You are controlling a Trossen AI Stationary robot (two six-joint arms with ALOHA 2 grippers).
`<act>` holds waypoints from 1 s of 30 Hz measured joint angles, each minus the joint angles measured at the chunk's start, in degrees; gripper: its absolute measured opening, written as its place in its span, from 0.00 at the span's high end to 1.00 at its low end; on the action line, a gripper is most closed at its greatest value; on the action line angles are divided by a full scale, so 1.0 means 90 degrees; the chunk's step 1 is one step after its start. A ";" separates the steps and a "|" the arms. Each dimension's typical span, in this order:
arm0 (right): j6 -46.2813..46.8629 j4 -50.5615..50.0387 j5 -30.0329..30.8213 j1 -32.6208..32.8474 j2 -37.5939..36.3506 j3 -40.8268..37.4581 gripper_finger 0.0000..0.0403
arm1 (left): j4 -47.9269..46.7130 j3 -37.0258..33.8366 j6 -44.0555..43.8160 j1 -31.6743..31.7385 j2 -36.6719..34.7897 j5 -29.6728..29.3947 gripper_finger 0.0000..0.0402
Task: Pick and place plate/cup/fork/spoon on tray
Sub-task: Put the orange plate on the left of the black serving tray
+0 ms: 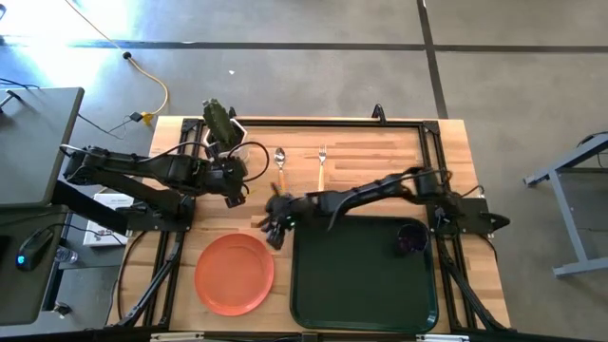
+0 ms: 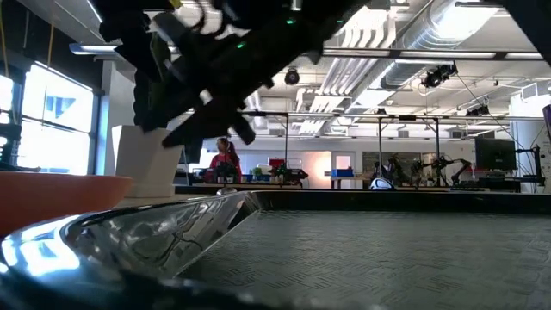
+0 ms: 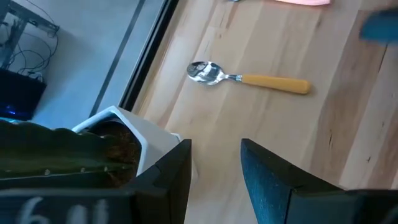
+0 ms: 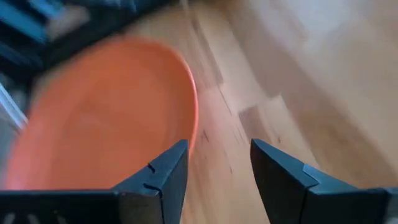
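High view, tray (image 1: 323, 285) holding cup (image 1: 411, 237) (plate outside) (image 1: 235, 274), both jaws open, empty

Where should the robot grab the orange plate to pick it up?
Probably at the plate's rim on the side nearest the tray. The plate lies flat on the table, so only its raised edge offers a hold. The right tool hangs open near that edge and could come down from above.

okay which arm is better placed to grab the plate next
Right. The right gripper hangs open beside the plate, facing it; the left gripper sits farther back, near the spoon.
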 joint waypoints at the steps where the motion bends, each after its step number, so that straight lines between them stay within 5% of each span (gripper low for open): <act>1: -0.0024 -0.0335 -0.0016 0.0006 0.0210 0.0328 0.59 | 0.0000 0.0000 0.0000 0.0000 0.0000 -0.0007 0.68; 9: -0.0186 -0.1329 -0.0751 -0.0009 0.1444 0.2163 0.59 | 0.0039 -0.0196 0.0087 0.0000 0.0002 -0.0051 0.68; 18: -0.0174 -0.1551 -0.1220 0.0010 0.1759 0.2378 0.60 | 0.0589 -0.0892 0.0547 0.0022 0.0002 -0.0097 0.68; 21: -0.0589 -0.1685 -0.1218 0.0074 0.1757 0.2379 0.68 | 0.0838 -0.0983 0.0668 0.0022 0.0003 -0.0121 0.68; 26: -0.0845 -0.2017 -0.1361 0.0171 0.1746 0.2377 0.96 | 0.1434 -0.1102 0.0874 0.0022 0.0002 -0.0125 0.68; 30: -0.0868 -0.2075 -0.1263 0.0193 0.1708 0.2374 0.95 | 0.1606 -0.1105 0.1064 0.0022 0.0002 -0.0124 0.68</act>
